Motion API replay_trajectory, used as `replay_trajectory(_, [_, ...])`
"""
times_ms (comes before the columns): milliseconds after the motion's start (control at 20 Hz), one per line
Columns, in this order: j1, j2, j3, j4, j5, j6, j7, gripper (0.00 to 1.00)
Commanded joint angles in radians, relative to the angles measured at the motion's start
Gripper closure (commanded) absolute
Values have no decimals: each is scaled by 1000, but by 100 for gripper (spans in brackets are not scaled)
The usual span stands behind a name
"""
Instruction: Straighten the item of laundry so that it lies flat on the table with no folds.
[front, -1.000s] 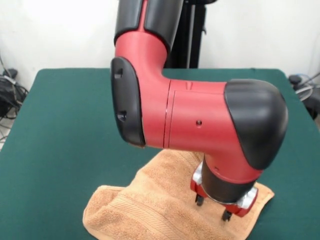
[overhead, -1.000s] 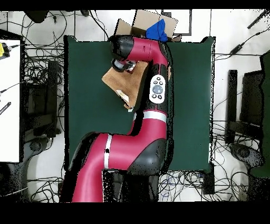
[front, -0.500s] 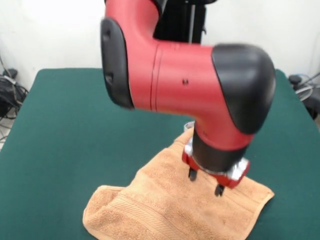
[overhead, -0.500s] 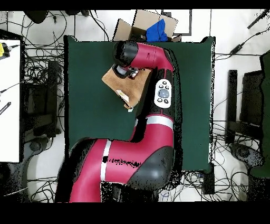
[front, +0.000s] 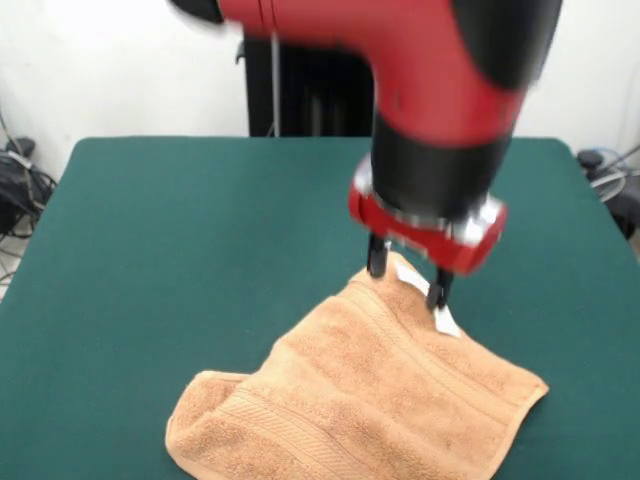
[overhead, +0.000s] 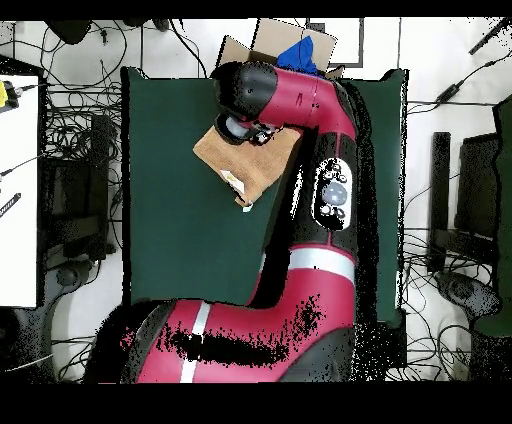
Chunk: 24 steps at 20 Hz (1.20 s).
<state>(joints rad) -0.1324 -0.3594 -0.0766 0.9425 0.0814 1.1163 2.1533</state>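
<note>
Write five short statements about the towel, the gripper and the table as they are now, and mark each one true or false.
1. The towel lies flat with no folds. False: its left corner is folded over.
2. The gripper is open above the towel's far corner. True.
3. The towel is blue. False: it is peach-orange.
4. A small white tag shows near the gripper. True.
5. The table is covered in green cloth. True.

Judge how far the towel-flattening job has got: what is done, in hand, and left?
Done: nothing that shows; the towel has a folded lump at its left corner. In hand: the open gripper stands at the towel's far corner, holding nothing. Left: spread it flat on the table.
</note>
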Motion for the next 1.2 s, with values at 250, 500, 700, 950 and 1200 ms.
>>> replay_trajectory(250, [-69, -287, 26, 377, -6, -5, -82, 0])
replay_trajectory(500, [-104, -319, 45, 458, -32, -68, -118, 0])
replay_trajectory(700, [-126, -347, 60, 515, -54, -103, -142, 0])
replay_trajectory(950, [-134, -356, 73, 558, -77, -174, -124, 0])
replay_trajectory(1200, [-118, -363, 67, 538, -100, -163, -85, 0])
